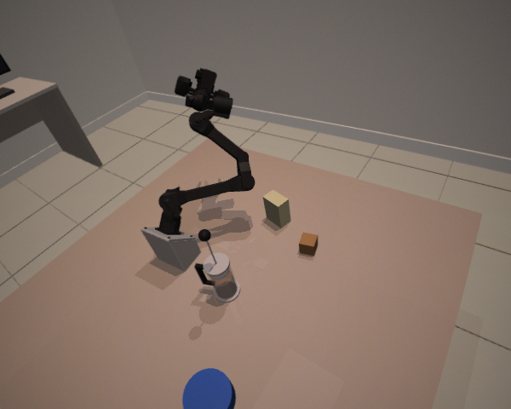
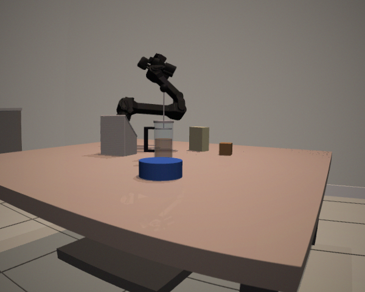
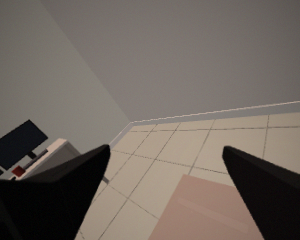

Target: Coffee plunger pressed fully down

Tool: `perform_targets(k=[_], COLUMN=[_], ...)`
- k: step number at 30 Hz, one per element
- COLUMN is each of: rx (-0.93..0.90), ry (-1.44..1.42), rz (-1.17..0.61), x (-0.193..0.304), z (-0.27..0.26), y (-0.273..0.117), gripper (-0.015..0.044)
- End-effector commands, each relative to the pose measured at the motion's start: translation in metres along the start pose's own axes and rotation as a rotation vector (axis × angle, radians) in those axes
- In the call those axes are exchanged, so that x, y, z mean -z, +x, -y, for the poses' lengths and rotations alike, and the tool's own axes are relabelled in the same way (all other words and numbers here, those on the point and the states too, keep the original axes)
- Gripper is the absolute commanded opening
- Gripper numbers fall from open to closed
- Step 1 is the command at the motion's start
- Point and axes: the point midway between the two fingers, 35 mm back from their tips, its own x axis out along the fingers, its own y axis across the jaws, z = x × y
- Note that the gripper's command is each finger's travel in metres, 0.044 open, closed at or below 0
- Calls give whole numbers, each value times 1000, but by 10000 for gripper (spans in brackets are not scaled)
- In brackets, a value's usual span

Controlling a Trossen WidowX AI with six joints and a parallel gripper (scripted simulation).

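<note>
Room around the coffee press (image 1: 221,277) looks generous from where I sit: in the top view it stands just below the middle of the frame, just beside the grey base block (image 1: 172,248) at its upper left, with bare pink worktop (image 1: 357,285) spreading to the right and downward. The worktop's far edge runs diagonally across the upper part of that view, and its right edge drops off toward the tiled floor (image 1: 62,185).

The plunger knob (image 1: 204,234) sits high on its thin rod, above the lid, so the plunger is up. The press is upright, its black handle (image 1: 199,273) turned to the left of the frame.

I see the gripper (image 1: 201,92) raised far above the worktop near the top centre, well apart from the press. In the wrist view its two dark fingers stand wide apart with nothing between them, framing floor tiles, a white baseboard and a corner of the worktop.

A tan block (image 1: 277,208) and a smaller orange cube (image 1: 308,243) stand to the right of centre, well apart from the press. A blue disc (image 1: 209,390) lies at the bottom edge; in the exterior view it sits in front of the press and hides its foot. A desk (image 1: 22,110) with a dark monitor occupies the upper left.
</note>
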Motion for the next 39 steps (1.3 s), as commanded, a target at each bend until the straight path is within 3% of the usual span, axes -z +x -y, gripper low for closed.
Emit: perform_targets(k=[1,6,14,23,31,39], rx=[-164,-425,-848,-1378,-1939,-2554], ry=[-51,-126,-170,-180,-189,-208], rz=[110,245,415,583,679,645], x=[-13,-25,-31,-22,8,52], z=[-54,-128,-221,-289,-298,-246], y=[-3,-25,-93,-212,-344,-461], gripper=[440,440,440,440,440,440])
